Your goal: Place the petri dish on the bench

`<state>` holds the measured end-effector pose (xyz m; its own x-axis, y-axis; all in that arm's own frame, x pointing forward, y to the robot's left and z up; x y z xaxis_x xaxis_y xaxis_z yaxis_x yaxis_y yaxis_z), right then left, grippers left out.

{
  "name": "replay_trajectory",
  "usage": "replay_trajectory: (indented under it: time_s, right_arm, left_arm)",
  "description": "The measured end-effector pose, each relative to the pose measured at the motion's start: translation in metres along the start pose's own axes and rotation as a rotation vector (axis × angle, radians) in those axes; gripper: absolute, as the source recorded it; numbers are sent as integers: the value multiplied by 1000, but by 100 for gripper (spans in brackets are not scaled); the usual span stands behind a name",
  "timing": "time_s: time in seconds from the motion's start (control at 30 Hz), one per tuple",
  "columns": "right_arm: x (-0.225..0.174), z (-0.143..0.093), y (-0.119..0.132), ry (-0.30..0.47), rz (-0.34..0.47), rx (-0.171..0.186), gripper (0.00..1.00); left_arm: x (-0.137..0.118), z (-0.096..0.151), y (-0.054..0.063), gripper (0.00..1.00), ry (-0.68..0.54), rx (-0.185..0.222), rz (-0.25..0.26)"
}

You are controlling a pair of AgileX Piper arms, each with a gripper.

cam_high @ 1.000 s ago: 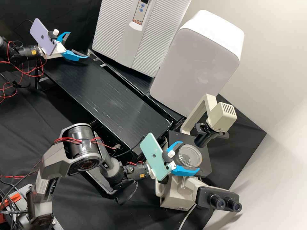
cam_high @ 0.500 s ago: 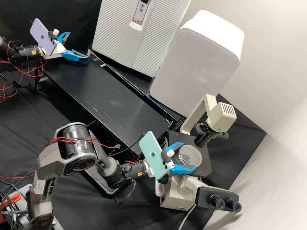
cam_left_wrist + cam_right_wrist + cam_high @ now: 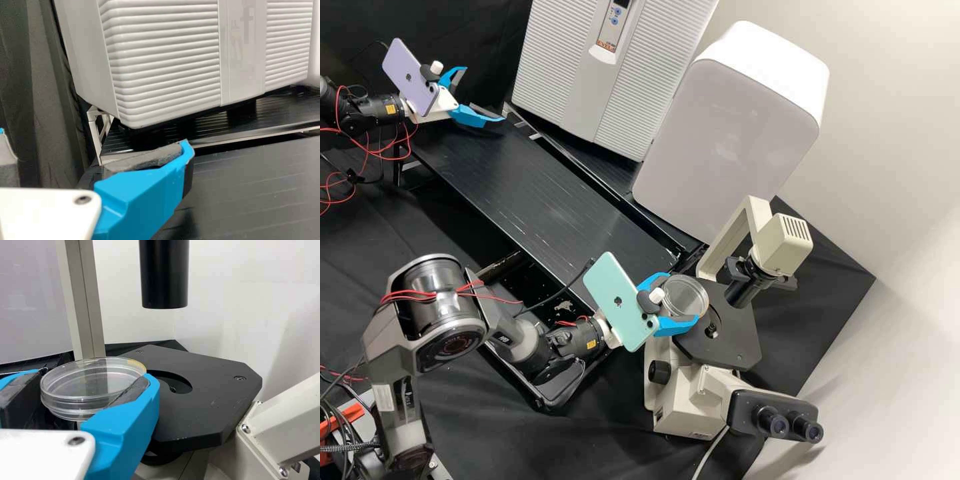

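Right gripper [image 3: 683,297] has its blue fingers on both sides of the clear round petri dish [image 3: 688,291], shut on it, at the bench-facing edge of the microscope stage [image 3: 727,333]. In the right wrist view the dish [image 3: 85,382] lies level between the fingers of my right gripper [image 3: 94,375], beside the black stage [image 3: 210,390]. Over the far left end of the black bench [image 3: 540,193], left gripper [image 3: 485,95] stands open with nothing between its fingers. The left wrist view shows left gripper [image 3: 94,146] wide apart before the bench surface [image 3: 250,185].
A ribbed white incubator [image 3: 607,73] and a smooth white cabinet [image 3: 727,133] stand behind the bench. The microscope's lamp column [image 3: 750,283] hangs over the stage, with its eyepieces [image 3: 790,423] at the near side. A raised lip runs along the bench's back edge.
The right gripper first stood open around the dish on the stage, then closed on it. Dish and gripper have since moved left, baring the stage opening. The left arm has kept still.
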<state>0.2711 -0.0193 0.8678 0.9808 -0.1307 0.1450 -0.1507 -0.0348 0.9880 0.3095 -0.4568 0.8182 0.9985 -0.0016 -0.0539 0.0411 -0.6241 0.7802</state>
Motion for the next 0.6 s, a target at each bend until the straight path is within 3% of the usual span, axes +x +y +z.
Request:
replay_trajectory:
  time_s: [0.23, 0.43, 0.6]
  right_arm:
    - [-4, 2, -2, -6, -10, 1, 0]
    - [-19, -6, -7, 38, -37, 23, 0]
    - [-36, -17, -18, 108, -109, -4, 0]
  left_arm:
    - [0, 0, 0, 100, 0, 0, 0]
    - [0, 0, 0, 100, 0, 0, 0]
    - [0, 0, 0, 100, 0, 0, 0]
